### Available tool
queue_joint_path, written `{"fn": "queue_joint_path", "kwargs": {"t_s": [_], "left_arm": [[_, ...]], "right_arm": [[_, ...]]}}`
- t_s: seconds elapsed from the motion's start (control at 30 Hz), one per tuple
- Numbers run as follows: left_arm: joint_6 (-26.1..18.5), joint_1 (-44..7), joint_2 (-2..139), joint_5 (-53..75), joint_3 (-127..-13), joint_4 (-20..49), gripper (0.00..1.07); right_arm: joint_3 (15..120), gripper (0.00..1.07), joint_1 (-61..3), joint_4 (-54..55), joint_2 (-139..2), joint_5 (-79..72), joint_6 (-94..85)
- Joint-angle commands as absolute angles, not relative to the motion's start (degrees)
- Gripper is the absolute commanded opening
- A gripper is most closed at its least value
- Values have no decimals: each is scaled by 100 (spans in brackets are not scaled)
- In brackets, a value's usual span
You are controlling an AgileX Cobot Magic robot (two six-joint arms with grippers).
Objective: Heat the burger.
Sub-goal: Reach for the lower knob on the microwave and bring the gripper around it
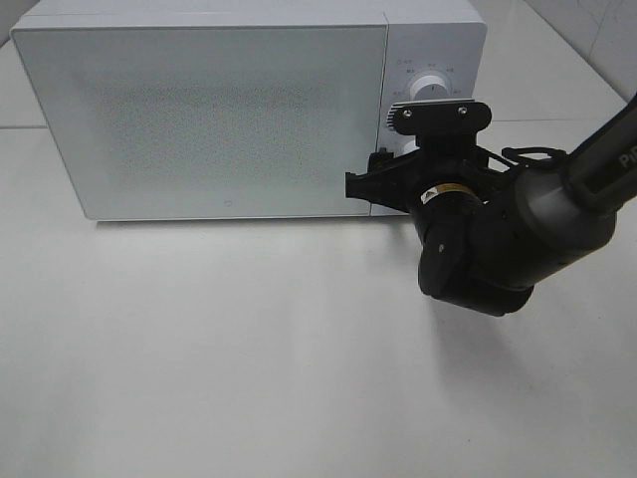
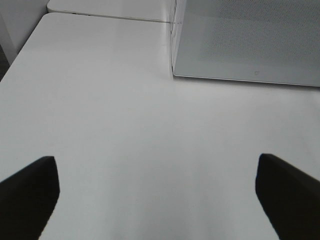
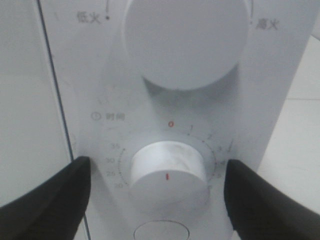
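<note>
Around the timer knob (image 3: pixel 167 172), clear only in the right wrist view, the right end effector (image 3: pixel 157 197) stands open.

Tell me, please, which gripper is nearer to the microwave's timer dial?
Right. The right gripper brackets the timer dial, a finger either side. The left gripper hangs over the table, short of the microwave.

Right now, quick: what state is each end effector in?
Left end effector: open, holding nothing, over the table.
Right end effector: open, jaws either side of the timer knob, not gripping it.
</note>
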State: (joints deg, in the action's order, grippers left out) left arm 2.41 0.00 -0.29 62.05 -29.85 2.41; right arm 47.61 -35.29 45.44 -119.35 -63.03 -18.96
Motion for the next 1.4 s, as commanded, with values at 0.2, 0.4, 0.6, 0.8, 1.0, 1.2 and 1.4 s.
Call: {"fn": "queue_joint_path", "kwargs": {"t_s": [0.2, 0.4, 0.6, 0.8, 1.0, 1.2, 1.4], "left_arm": [[235, 6, -120, 6125, -2979, 286, 100], [235, 6, -120, 6125, -2979, 286, 100], [235, 6, -120, 6125, -2979, 286, 100], [235, 6, -120, 6125, -2979, 286, 100], [235, 6, -120, 6125, -2979, 286, 100], [235, 6, -120, 6125, -2979, 286, 100], [235, 6, -120, 6125, -2979, 286, 100]], "right_arm": [[4853, 73, -3472, 4641, -11975, -6623, -1811], [4853, 67, -3484, 4698, -11814, -6795, -1811], [4853, 60, -3484, 4750, -11803, -6761, -1811], [4853, 15, -3484, 4767, -11803, -6692, -1765], [4853, 0, -3484, 4727, -11803, -6669, -1518], [4853, 0, -3484, 4206, -11803, -6812, -980], [4853, 0, -3478, 3799, -11803, -6881, 441]]}}
